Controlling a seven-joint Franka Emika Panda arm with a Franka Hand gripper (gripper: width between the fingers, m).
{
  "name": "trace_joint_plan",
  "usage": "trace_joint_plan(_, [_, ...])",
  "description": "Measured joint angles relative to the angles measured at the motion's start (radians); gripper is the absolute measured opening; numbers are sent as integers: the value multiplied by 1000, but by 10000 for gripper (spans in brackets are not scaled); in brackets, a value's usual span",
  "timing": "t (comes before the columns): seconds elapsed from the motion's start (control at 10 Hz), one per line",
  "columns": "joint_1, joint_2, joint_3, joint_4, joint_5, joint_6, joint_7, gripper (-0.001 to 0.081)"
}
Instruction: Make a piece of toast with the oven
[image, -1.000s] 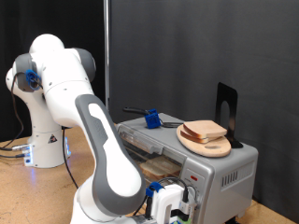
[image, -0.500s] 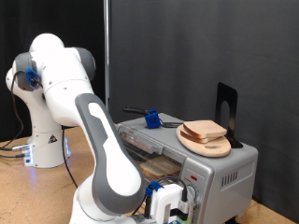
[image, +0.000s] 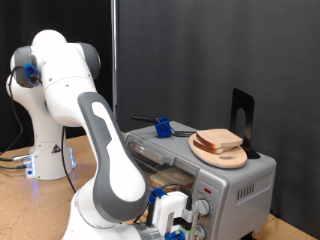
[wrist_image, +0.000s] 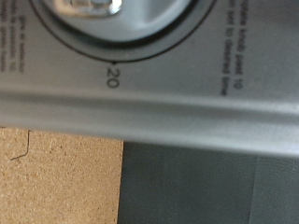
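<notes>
Two slices of toast (image: 220, 138) lie on a round wooden board (image: 228, 157) on top of the silver oven (image: 248, 185). The oven door (image: 152, 150) is closed, with the rack inside (image: 172, 178). My gripper (image: 188, 216) is low at the exterior view's bottom, right against the oven's front panel by its knobs (image: 198, 208). The wrist view is filled by that panel (wrist_image: 187, 103): the rim of a round knob (wrist_image: 89, 7) and a dial mark "20" (wrist_image: 114, 77). My fingers do not show there, and nothing shows between them.
A black bracket (image: 241, 112) stands on the oven top behind the board. A blue and black handle piece (image: 160, 126) sits at the oven's far edge. The robot base (image: 45, 150) stands at the exterior view's left. Brown tabletop (wrist_image: 56, 177) shows below the panel.
The arm has shifted a little towards the exterior view's left and the gripper has moved slightly along the oven's front panel. The toast and board have not moved.
</notes>
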Motion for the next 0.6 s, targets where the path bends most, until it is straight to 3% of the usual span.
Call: trace_joint_plan(0.6, [1,22,6,33,20,24,-68,799])
